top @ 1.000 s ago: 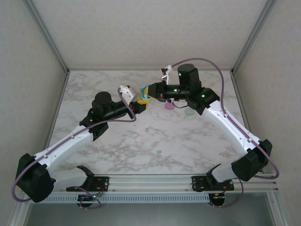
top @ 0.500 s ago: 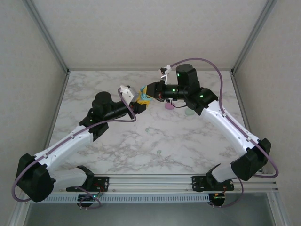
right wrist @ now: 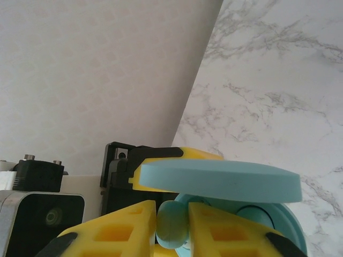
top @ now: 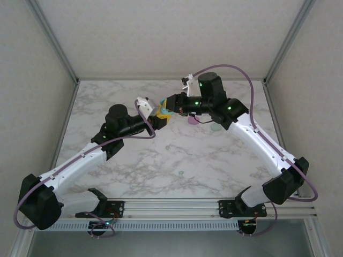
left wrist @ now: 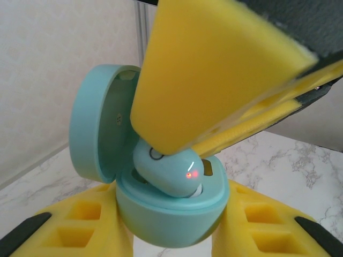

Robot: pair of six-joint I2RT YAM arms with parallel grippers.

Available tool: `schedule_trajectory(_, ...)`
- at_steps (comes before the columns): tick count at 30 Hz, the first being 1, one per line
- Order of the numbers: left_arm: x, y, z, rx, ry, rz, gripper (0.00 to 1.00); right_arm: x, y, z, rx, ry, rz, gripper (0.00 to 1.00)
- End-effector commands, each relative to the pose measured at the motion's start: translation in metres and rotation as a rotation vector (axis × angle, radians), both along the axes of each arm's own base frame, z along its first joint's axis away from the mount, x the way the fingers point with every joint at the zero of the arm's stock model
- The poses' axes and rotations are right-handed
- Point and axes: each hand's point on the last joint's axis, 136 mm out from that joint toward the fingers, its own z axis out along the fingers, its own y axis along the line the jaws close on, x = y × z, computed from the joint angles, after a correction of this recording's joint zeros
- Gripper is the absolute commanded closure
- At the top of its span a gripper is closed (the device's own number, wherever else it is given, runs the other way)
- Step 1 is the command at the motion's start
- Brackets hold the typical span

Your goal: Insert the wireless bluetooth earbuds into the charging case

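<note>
Now right end effector [right wrist: 171, 217], earbud [left wrist: 167, 172] leftward

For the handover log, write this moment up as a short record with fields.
left gripper: shut on the teal charging case
case lid: open
right gripper: shut on a teal earbud
earbud position: at the case's well, tilted, not flush; red light showing
on the table: pink piece, mint piece, two tiny pale bits
</note>
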Motion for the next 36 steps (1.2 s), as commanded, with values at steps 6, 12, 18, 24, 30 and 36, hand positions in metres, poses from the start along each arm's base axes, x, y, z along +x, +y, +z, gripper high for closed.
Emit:
schedule_trajectory(6,-0.003,-0.002,0.031,-0.067,-0.069,-0.008,0.72,-0.002,-0.002,-0.010,-0.068,0.028,-0.004,0.78)
schedule_trajectory(12,-0.002,-0.003,0.029,-0.064,-0.068,-0.011,0.72,-0.004,-0.005,-0.002,-0.064,0.013,-0.015,0.74)
schedule_trajectory(18,-0.002,-0.003,0.027,-0.060,-0.064,-0.011,0.72,-0.005,-0.008,0.009,-0.052,-0.019,-0.017,0.73)
schedule_trajectory(24,-0.002,-0.002,0.025,-0.052,-0.063,-0.004,0.72,-0.007,-0.011,0.016,-0.048,-0.035,-0.026,0.71)
schedule_trajectory(30,-0.003,-0.001,0.025,-0.049,-0.066,-0.005,0.72,-0.013,-0.017,0.034,-0.019,-0.094,-0.028,0.69)
schedule_trajectory(36,-0.005,-0.001,0.023,-0.042,-0.066,-0.012,0.72,0.003,-0.042,0.042,-0.081,-0.180,-0.177,0.65)
